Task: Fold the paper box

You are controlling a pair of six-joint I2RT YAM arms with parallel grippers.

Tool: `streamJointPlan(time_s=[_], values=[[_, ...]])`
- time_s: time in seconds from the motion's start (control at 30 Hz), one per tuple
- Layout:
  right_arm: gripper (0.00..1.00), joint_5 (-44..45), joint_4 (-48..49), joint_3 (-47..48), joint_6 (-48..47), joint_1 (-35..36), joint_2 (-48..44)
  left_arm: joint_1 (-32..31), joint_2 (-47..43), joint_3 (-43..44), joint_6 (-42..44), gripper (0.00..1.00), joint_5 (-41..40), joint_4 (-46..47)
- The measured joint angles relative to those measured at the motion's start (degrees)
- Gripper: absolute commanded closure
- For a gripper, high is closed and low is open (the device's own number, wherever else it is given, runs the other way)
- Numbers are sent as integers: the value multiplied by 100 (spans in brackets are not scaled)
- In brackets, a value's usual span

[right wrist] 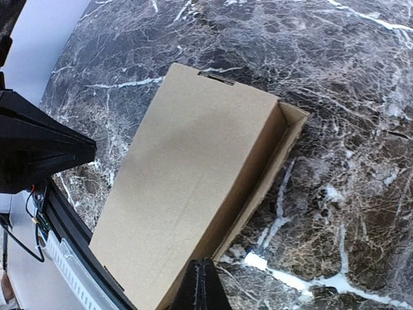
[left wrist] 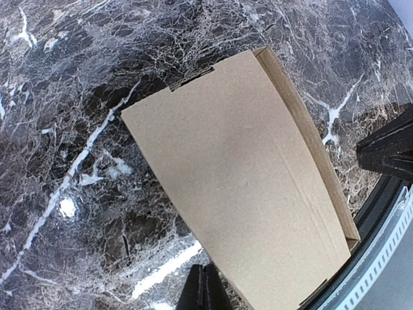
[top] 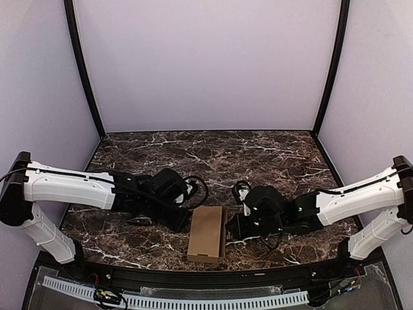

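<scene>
At the near edge of the table (top: pixel 271 155), right between my two arms, lies the paper box (top: pixel 208 234). My left gripper (top: pixel 183 221) is closed tight with nothing in it, and it sits just beside the box's left long side. My right gripper (top: pixel 232 227) is closed tight too, with nothing in it, just beside the right long side. I cannot tell if either tip is touching the cardboard.

What could go wrong? The box looks light and the stone top looks smooth. If I push from one side only, I think the box may slide or spin away and not fold. If I push it toward me, it may bump the black rail (top: pixel 206 276) at the front or tip over the edge. If I press too hard, the cardboard may get squashed or bend in the wrong spot.

The box lies flat with its big brown face up. Its long way runs from the near edge out toward the back wall, and the far end leans a little to my right. Along its right long side a thin wall stands up, with a dark gap next to it. I think that side is not tucked in yet.
</scene>
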Motion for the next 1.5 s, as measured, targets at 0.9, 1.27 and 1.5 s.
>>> streamJointPlan(time_s=[0.9,1.27,1.5], values=[[100,-304,11,269,107,0,1198,0,603,149,96,99,111,61],[100,-385,9,352,-20,-4,1340,0,463,-138,68,99,107,413],[100,-437,-2,503,-170,-15,1290,26,238,-431,-31,99,24,531]])
